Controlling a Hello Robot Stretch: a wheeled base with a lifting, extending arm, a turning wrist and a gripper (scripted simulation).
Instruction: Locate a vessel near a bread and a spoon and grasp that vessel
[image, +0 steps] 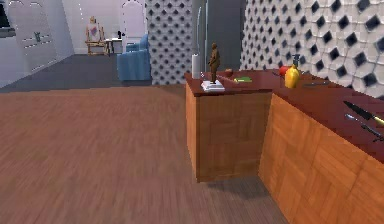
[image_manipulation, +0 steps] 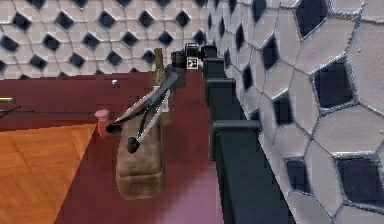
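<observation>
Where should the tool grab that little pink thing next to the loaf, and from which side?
Probably its upright sides, from above: the pink thing stands small on the counter, and the loaf lies close on the arm side view's right of it, where the tool reaches in.

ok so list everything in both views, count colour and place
counter: one, wood with dark red top, forward view's right
statue: one, brown on white base, counter's near corner
yellow thing: one, yellow with dark top, farther along counter
flat thing: one, green and red, between statue and yellow thing
armchair: one, blue, far back in the room
bread: one, brown, on dark red top, arm side view
small thing: one, pink, left of bread
arm: one, dark, arm side view's bottom right
hand: one, dark, at the bread; cannot tell if it holds anything
</observation>
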